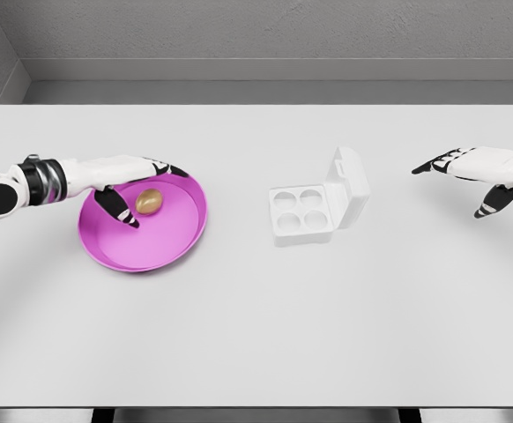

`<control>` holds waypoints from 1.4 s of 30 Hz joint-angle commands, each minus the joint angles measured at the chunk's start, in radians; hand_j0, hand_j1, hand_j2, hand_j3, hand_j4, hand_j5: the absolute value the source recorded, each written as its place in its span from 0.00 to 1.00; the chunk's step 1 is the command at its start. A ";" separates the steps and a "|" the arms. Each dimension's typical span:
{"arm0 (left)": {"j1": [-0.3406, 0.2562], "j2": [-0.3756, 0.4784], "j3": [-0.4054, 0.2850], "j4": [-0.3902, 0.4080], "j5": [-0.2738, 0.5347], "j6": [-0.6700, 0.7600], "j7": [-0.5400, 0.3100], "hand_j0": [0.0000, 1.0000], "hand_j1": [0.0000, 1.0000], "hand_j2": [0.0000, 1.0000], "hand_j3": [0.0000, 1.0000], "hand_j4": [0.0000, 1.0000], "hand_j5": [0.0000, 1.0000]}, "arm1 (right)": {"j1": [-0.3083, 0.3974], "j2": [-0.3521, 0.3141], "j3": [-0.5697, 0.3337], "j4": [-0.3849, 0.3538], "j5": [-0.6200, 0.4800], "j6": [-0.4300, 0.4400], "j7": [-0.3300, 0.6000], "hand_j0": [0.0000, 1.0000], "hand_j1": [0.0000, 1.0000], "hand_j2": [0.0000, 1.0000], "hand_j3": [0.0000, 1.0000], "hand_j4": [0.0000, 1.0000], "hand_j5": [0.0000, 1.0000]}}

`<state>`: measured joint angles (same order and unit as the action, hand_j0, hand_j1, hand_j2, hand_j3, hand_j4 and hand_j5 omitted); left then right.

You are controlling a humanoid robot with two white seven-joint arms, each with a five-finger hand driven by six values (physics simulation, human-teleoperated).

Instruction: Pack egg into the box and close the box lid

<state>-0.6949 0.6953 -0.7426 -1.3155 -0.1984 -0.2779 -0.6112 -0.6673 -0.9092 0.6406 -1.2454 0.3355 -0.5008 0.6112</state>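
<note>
One egg (148,202) in plate (164,251) (left hand (124,181) over); box (316,204) open.

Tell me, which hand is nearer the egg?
Left. The left hand is over the pink plate, its fingers around the egg. The right hand hovers far beyond the egg box.
</note>
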 commanded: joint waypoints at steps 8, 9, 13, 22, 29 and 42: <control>0.002 -0.003 0.000 0.007 -0.009 0.002 0.000 0.97 0.97 0.97 0.97 0.97 0.97 | 0.000 -0.002 0.001 0.000 -0.004 0.002 0.000 1.00 1.00 1.00 1.00 1.00 1.00; 0.002 -0.003 0.000 0.007 -0.009 0.002 0.000 0.97 0.97 0.97 0.97 0.97 0.97 | 0.000 -0.002 0.001 0.000 -0.004 0.002 0.000 1.00 1.00 1.00 1.00 1.00 1.00; 0.002 -0.003 0.000 0.007 -0.010 0.002 0.000 0.97 0.97 0.97 0.97 0.97 0.97 | 0.000 -0.002 -0.001 0.000 -0.004 0.001 0.000 1.00 1.00 1.00 1.00 1.00 1.00; 0.006 -0.003 0.000 0.012 -0.010 0.012 0.000 0.95 0.95 0.95 0.95 0.95 0.95 | 0.000 -0.002 0.002 -0.002 -0.004 -0.001 0.000 1.00 1.00 1.00 1.00 1.00 1.00; 0.006 -0.003 0.002 0.013 -0.010 0.014 0.000 0.95 0.95 0.95 0.95 0.95 0.95 | -0.002 -0.007 0.008 -0.009 -0.004 -0.002 0.000 1.00 1.00 1.00 1.00 1.00 1.00; 0.009 -0.003 0.000 0.021 -0.009 0.023 0.000 0.88 0.88 0.88 0.88 0.88 0.88 | -0.006 -0.014 0.022 -0.060 -0.004 -0.004 0.000 1.00 1.00 1.00 1.00 1.00 1.00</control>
<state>-0.6857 0.6901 -0.7418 -1.2949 -0.2117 -0.2596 -0.6112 -0.6734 -0.9212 0.6624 -1.3039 0.3349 -0.5072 0.6112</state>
